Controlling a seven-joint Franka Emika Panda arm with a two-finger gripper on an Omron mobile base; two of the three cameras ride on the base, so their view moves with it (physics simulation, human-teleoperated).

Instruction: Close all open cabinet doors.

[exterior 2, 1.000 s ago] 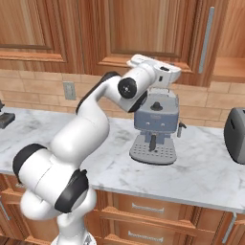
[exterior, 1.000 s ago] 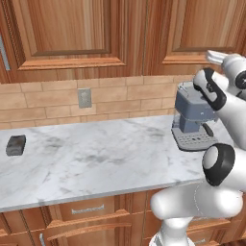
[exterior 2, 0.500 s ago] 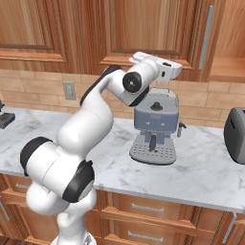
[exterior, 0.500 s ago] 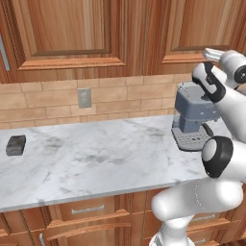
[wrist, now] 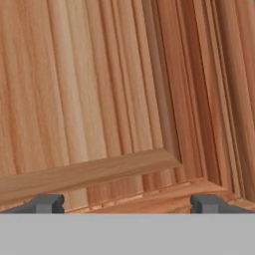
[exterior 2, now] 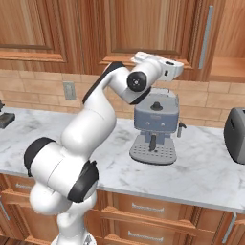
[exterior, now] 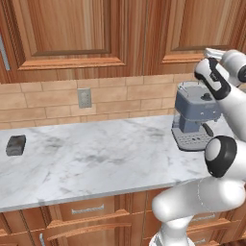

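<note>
With its end effector (wrist: 127, 203) spread and empty against the door (wrist: 99, 89), the robot looks mid-push; next, press it flush.

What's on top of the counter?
On the counter: a small dark block, a coffee machine, and a dark appliance, cut off by the frame. The arm hides some of the counter.

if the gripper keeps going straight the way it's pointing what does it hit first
Most likely the cabinet door: the gripper faces its recessed wooden panel near the lower frame corner, with nothing between. Depth is hard to judge, but it looks close.
</note>
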